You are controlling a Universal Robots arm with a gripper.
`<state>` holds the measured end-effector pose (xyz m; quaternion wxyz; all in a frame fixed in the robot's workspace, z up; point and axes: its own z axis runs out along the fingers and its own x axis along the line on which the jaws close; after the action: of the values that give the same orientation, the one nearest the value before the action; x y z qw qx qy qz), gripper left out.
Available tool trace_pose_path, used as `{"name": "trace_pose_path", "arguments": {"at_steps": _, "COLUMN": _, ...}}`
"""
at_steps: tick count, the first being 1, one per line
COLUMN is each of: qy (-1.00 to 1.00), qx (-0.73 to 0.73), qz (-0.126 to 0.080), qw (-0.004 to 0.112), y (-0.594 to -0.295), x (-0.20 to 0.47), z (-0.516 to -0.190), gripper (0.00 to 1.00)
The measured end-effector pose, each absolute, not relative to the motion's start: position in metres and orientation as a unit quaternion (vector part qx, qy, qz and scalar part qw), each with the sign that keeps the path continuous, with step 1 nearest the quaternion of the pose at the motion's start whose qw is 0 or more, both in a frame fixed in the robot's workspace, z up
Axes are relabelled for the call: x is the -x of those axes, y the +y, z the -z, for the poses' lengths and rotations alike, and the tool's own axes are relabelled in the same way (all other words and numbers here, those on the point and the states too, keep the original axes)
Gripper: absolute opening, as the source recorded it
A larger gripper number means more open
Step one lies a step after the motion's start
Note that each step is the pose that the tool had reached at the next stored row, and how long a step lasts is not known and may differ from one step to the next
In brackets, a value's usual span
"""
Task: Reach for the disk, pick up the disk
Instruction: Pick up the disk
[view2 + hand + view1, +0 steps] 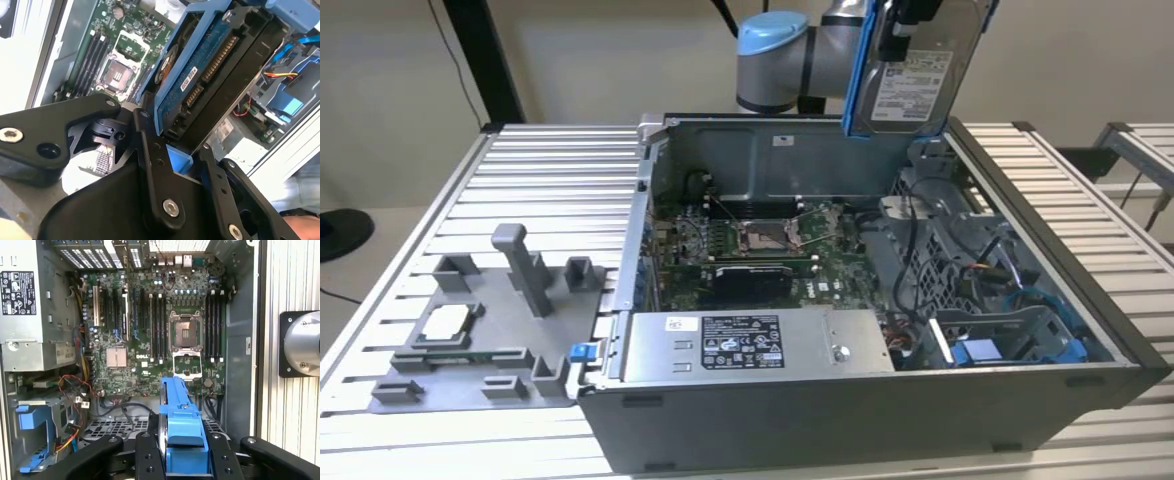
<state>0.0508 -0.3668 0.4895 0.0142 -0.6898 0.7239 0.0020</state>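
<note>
A: Where do we see the disk?

B: At the top right of the exterior view, lifted above the open computer case, upright, its white label facing us.

A: And the gripper?

B: In both wrist views its 2 black fingers are clamped on the disk's blue rails, motherboard beyond.

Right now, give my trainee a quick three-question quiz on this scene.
1. True or false: the disk lies inside the case.
2. What does the gripper clamp? A) chip B) disk C) cable
3. What colour are the disk's rails?

Key: 1. False, it is held up above the case. 2. B. 3. Blue.
</note>
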Motion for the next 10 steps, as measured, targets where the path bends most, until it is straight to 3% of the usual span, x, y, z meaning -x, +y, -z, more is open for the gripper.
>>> {"name": "trace_pose_path", "arguments": {"at_steps": 10, "qy": 0.724, "qx": 0.690, "qz": -0.002, "qw": 0.014, "y": -0.367, "x": -0.068, "z": -0.489, "gripper": 0.00}}
